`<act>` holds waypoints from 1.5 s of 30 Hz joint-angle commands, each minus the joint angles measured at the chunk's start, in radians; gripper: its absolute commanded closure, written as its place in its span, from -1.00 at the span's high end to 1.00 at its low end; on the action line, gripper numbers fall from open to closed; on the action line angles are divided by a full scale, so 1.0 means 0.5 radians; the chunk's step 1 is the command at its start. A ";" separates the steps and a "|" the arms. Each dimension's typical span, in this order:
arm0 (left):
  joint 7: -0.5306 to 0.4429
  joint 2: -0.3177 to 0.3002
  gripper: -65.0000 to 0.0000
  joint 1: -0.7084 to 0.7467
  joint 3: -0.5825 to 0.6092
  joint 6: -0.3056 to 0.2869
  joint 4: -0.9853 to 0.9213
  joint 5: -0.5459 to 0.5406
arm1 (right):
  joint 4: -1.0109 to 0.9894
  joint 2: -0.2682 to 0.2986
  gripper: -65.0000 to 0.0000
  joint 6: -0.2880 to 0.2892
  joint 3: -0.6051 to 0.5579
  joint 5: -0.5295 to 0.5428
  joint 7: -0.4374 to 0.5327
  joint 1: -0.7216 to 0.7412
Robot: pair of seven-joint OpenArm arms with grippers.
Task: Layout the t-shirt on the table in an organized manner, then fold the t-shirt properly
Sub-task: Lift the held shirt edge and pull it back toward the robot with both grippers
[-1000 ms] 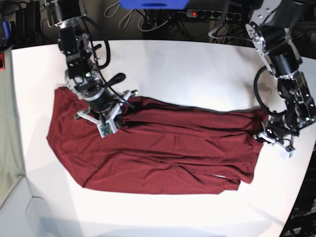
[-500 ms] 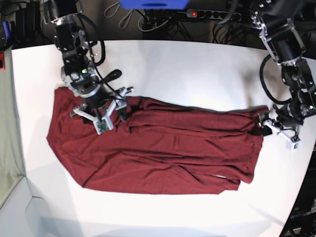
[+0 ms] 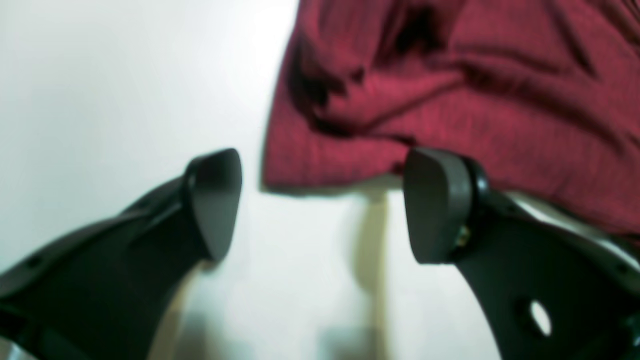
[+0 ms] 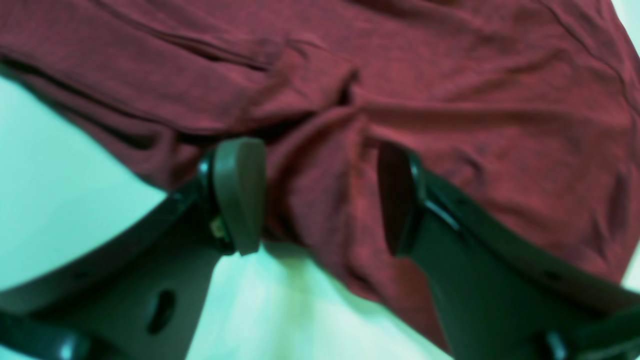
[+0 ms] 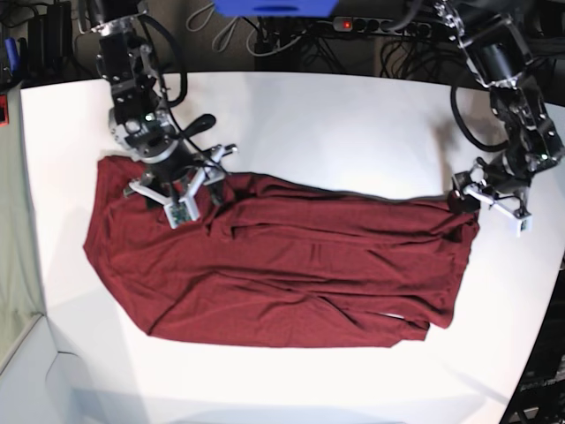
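Observation:
The maroon t-shirt [image 5: 282, 265] lies spread out and wrinkled across the white table [image 5: 335, 124]. In the base view my right gripper [image 5: 181, 190] hovers over the shirt's upper left part. Its wrist view shows it [image 4: 317, 197] open, with folds of the t-shirt [image 4: 450, 100] below and between the two pads [image 4: 240, 195], not pinched. My left gripper [image 5: 472, 196] stands at the shirt's right end. In the left wrist view it [image 3: 322, 205] is open with nothing between the fingers [image 3: 215, 200]. The t-shirt [image 3: 450, 100] has its edge just beyond the tips, on the bare table [image 3: 125, 75].
A power strip [image 5: 371, 25] with a red light, cables and a blue object [image 5: 274, 7] lie beyond the table's far edge. The table's curved edge runs close to the left gripper on the right side. A grey surface [image 5: 13, 221] borders the left.
Both grippers have opened and let go of the t-shirt. Both have drawn back toward the far side, leaving the cloth lying on the table.

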 commanded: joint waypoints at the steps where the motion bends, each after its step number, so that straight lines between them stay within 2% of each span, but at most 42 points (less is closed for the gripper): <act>1: -0.006 -0.031 0.51 -0.039 -0.004 -0.001 0.029 -0.015 | 0.040 0.004 0.12 0.008 0.040 0.017 0.057 0.023; 6: -0.009 -0.031 0.49 -0.045 -0.004 -0.001 -0.017 -0.015 | 0.040 0.010 0.12 0.008 0.181 0.017 0.063 -0.020; 8: -0.009 -0.031 0.34 -0.091 -0.001 -0.001 -0.094 -0.015 | 0.040 0.010 0.12 0.008 0.242 0.017 0.063 -0.029; 11: -0.025 -0.043 -0.20 -0.122 0.052 -0.001 -0.211 -0.015 | 0.040 0.013 0.12 0.008 0.307 0.017 0.063 -0.066; 15: -0.163 -0.047 -0.99 -0.122 0.128 -0.001 -0.232 -0.015 | 0.043 0.013 0.12 0.008 0.368 0.017 0.063 -0.121; 18: -0.172 -0.111 -0.95 -0.122 0.171 -0.001 -0.226 -0.018 | 0.043 0.016 0.12 0.008 0.420 0.014 0.063 -0.164; 20: -0.184 -0.151 -1.00 -0.125 0.202 -0.001 -0.226 -0.030 | 0.043 0.053 0.12 0.011 0.445 0.020 0.063 -0.198; 24: -0.187 -0.179 -1.00 -0.168 0.208 -0.001 -0.229 -0.015 | 0.043 0.093 0.12 0.011 0.439 0.020 0.066 -0.232; 25: -0.187 -0.182 -1.00 -0.174 0.205 -0.001 -0.232 -0.015 | 0.043 0.096 0.12 0.041 0.439 0.020 0.066 -0.241; 29: -0.187 -0.182 -1.00 -0.177 0.208 -0.001 -0.232 -0.015 | 0.040 0.093 0.12 0.293 0.454 0.008 0.057 -0.244; 34: -0.190 -0.203 -1.00 -0.183 0.208 -0.001 -0.235 -0.015 | 0.025 0.099 0.12 0.299 0.454 0.008 0.063 -0.284; 45: -0.190 -0.221 -1.00 -0.220 0.208 -0.001 -0.248 -0.015 | 0.022 0.200 0.12 0.299 0.528 0.008 0.066 -0.296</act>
